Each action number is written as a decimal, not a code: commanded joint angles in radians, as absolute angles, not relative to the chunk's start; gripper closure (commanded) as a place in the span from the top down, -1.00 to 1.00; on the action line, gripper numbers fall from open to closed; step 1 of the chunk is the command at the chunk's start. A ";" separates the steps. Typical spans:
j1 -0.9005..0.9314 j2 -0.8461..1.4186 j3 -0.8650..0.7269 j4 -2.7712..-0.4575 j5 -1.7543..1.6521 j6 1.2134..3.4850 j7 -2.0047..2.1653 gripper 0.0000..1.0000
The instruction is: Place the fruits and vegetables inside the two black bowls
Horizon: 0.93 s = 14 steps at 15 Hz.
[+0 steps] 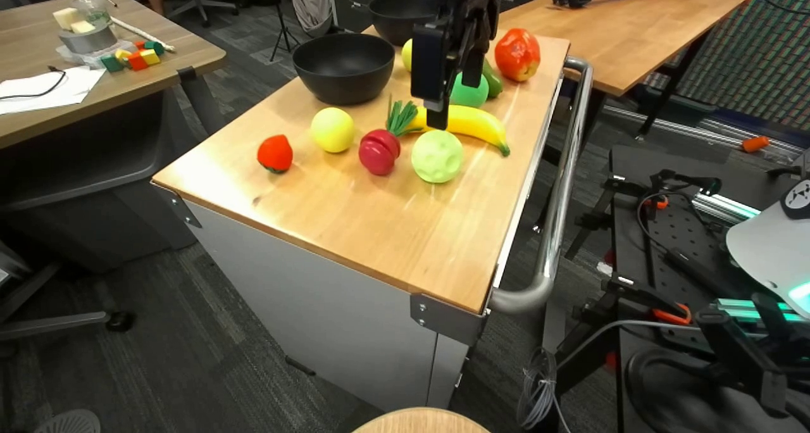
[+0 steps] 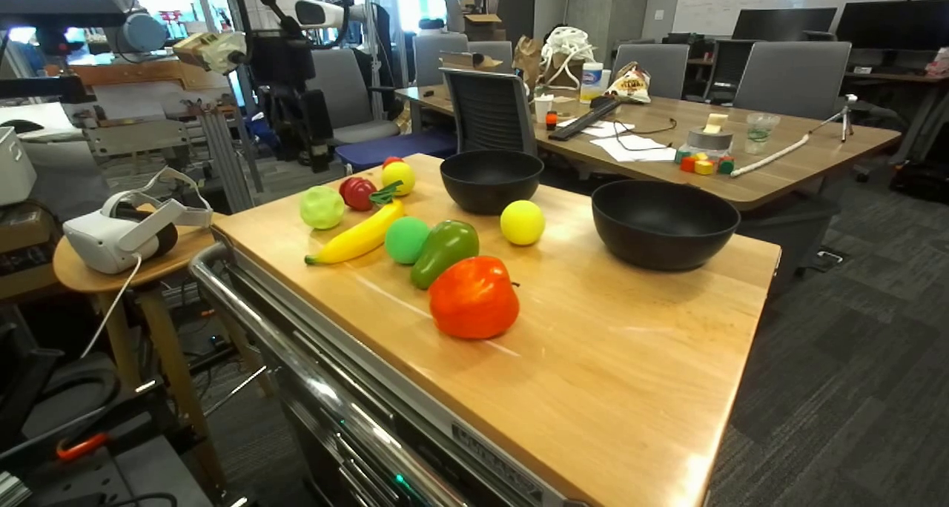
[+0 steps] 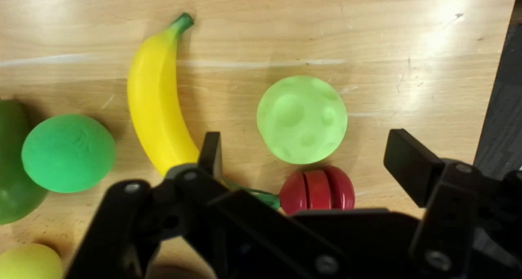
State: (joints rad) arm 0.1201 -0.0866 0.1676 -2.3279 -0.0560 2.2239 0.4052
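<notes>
While the hand (image 3: 306,149) hangs over the pale green fruit (image 3: 302,120), its fingers (image 3: 412,164) spread wide apart, I see the banana (image 2: 357,239), the avocado (image 2: 447,251), the red pepper (image 2: 474,299) and two yellow fruits (image 2: 523,223) all lying on the table (image 2: 608,366), outside the two black bowls (image 2: 665,242).

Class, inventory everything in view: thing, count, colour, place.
cart: 1, tan top, centre
bowls: 2, black, on cart
banana: 1, yellow, on cart
dimpled ball: 1, lime, beside banana
radish: 1, red, beside dimpled ball
smooth ball: 1, green, near banana
avocado: 1, green, beside smooth ball
pepper: 1, red-orange, beside avocado
strawberry: 1, red, near cart edge
round fruits: 2, yellow, near strawberry; near bowls
headset: 1, white, on stool
chairs: several, grey, behind
clutter: uncounted, mixed, far table
hand: 1, black, open, above cart
</notes>
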 commanded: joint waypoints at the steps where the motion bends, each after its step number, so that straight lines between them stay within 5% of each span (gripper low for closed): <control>1: 0.116 -0.022 0.164 -2.307 -0.102 2.281 0.446 1.00; 5: 0.120 0.047 0.145 -2.297 -0.124 2.290 0.457 1.00; 10: 0.135 0.111 0.139 -2.259 -0.119 2.291 0.446 -0.01; 14: 0.139 0.144 0.130 -2.235 -0.129 2.267 0.443 0.12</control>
State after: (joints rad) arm 0.1222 0.0965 0.1428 -2.2710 -0.1151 2.2762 0.4363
